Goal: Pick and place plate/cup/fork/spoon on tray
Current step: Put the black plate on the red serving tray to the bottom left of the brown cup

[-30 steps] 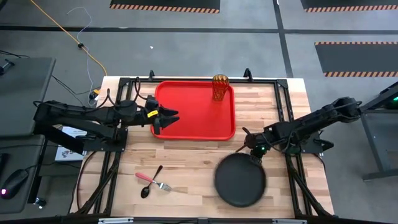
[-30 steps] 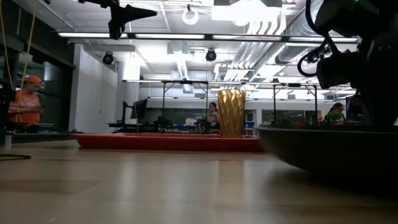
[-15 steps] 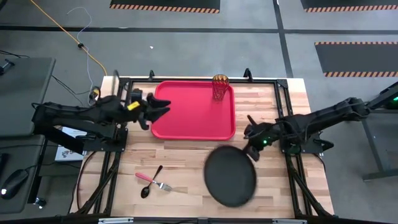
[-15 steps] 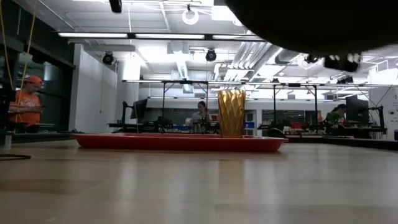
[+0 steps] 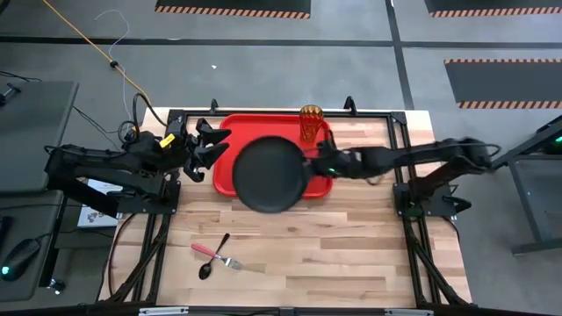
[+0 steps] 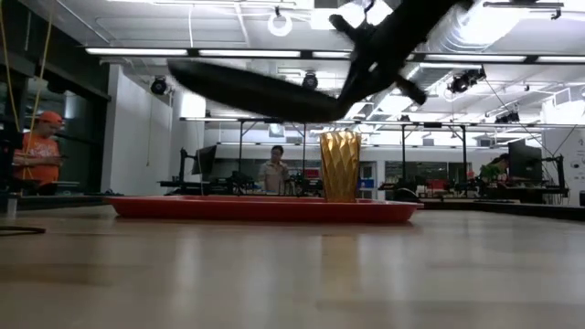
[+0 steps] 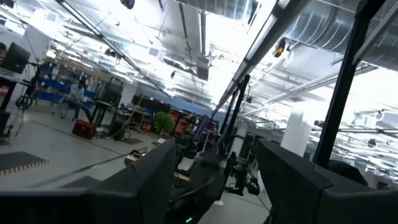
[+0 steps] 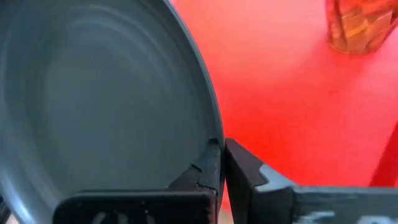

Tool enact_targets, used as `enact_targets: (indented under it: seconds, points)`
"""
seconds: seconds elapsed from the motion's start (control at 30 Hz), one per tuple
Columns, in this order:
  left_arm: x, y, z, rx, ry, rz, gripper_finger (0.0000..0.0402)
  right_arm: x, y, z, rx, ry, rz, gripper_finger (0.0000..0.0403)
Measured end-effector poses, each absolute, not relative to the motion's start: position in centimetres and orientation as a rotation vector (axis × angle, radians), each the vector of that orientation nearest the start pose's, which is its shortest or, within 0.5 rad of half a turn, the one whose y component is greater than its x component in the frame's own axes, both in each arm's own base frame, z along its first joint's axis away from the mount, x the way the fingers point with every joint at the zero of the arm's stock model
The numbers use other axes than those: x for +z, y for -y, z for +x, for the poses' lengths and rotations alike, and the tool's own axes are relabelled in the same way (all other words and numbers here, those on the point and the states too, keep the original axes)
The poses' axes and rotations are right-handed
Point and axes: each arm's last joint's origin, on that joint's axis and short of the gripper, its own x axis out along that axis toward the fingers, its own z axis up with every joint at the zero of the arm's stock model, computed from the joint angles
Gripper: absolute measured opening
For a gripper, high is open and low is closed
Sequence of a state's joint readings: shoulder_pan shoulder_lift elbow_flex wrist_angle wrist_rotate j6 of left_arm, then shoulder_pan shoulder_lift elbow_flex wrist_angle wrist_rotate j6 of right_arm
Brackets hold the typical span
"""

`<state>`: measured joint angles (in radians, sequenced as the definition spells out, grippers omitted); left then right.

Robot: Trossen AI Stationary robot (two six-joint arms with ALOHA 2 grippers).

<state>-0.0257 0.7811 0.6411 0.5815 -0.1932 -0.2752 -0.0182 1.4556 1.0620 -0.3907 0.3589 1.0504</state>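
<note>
A: Where is the plate [image 5: 268, 174] now?

B: In the air, tilted, above the tray [image 5: 318, 183], near the cup [image 5: 310, 124]. The right hand [image 5: 309, 165] is clamped on its rim.

A: How to finish well?

B: Level it, lower it flat inside the tray clear of the cup, then release. The left hand [image 5: 213, 143] waits apart, beside the tray.

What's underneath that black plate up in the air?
The red tray lies below the plate, which the right gripper holds by its rim. The tray's middle is hidden from above.
</note>
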Motion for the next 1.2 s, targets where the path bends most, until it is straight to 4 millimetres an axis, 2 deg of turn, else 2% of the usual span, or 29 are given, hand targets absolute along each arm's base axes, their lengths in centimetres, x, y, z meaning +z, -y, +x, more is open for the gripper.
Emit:
enact_targets:
  seconds: [0.23, 0.37, 0.47, 0.67, 0.93, 1.2]
  points:
    - [35.6, -0.1, 17.1, 0.103, 0.459, -0.319, 0.0214, 20.6, 5.3, 34.8, -0.903, -0.483, 0.998, 0.0]
    - [35.6, -0.1, 17.1, 0.103, 0.459, -0.319, 0.0214, 17.2, 6.6, 35.7, -0.984, -0.505, 1.097, 0.0]
    - [35.6, -0.1, 17.1, 0.103, 0.459, -0.319, 0.0214, 15.6, 6.9, 36.1, -1.034, -0.502, 1.153, 0.0]
    - [35.6, -0.1, 17.1, 0.103, 0.459, -0.319, 0.0214, 14.7, 6.9, 36.4, -1.035, -0.501, 1.187, 0.0]
    - [35.5, -0.1, 17.1, 0.103, 0.458, -0.319, 0.0214, 14.8, 7.2, 36.4, -1.063, -0.469, 1.213, 0.002]
    - [35.5, -0.1, 17.1, 0.103, 0.458, -0.319, 0.0214, 14.8, 7.4, 36.3, -1.076, -0.458, 1.233, 0.008]
